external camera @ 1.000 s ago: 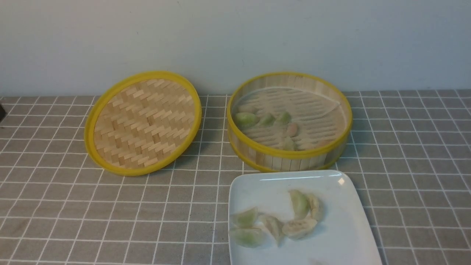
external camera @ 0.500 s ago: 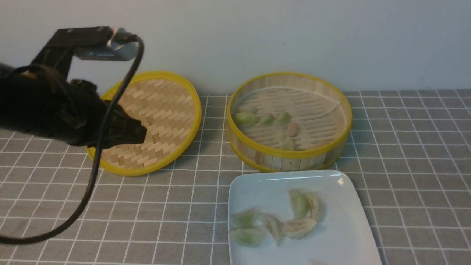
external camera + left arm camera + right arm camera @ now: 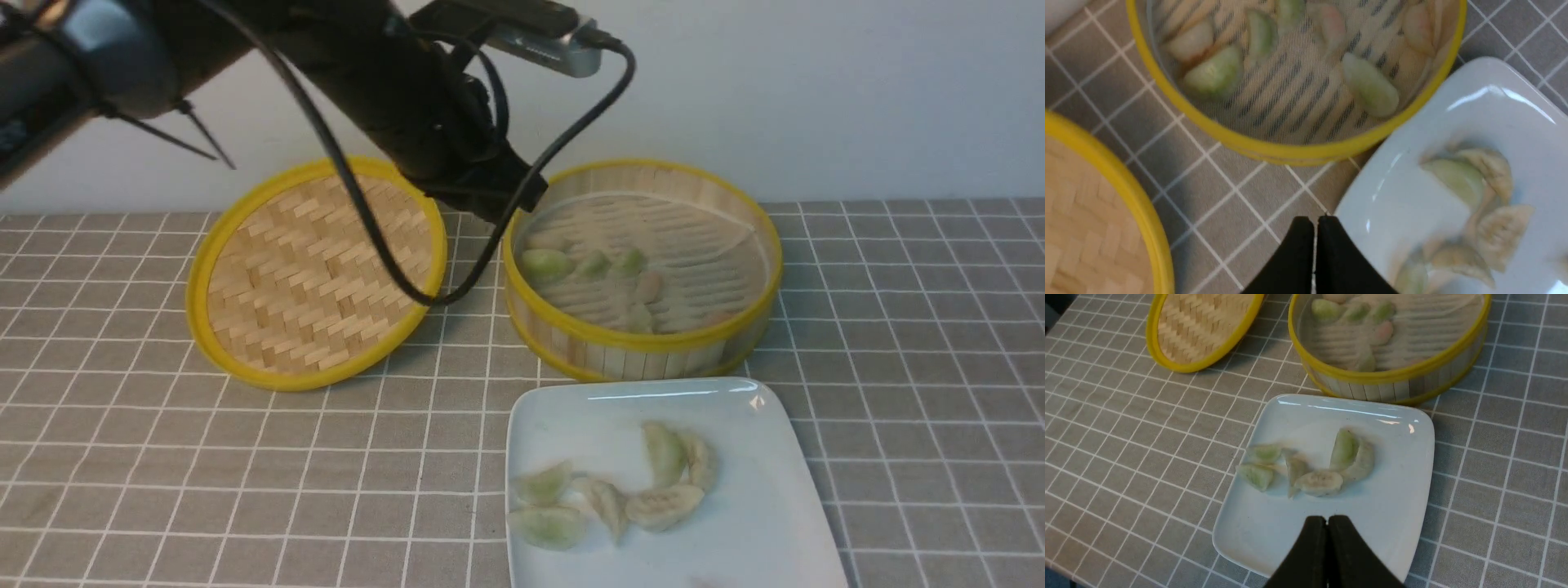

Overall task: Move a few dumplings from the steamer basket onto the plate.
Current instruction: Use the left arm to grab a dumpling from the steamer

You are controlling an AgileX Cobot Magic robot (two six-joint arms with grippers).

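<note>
Resting on the grey checked bench (image 3: 163, 457), a round yellow-rimmed bamboo steamer basket (image 3: 645, 351) is seen holding several pale green and pinkish dumplings (image 3: 545, 265). More dumplings (image 3: 663, 505) are laid on the glossy white squarish plate (image 3: 759, 531) before it. A flat woven lid (image 3: 318, 273) is set at the basket's left. The left jaws, near the basket's rim, and the right jaws, over the plate, are each pressed together, empty.

- The left arm (image 3: 384, 73), absent from the front view a second ago and low before the lid (image 3: 314, 273) half a second ago, now reaches higher across it.
- The left gripper (image 3: 513, 200), jaws together, has arrived at the steamer basket's (image 3: 645, 339) left rim.
- Its cable (image 3: 457, 294) now hangs between lid and basket.
</note>
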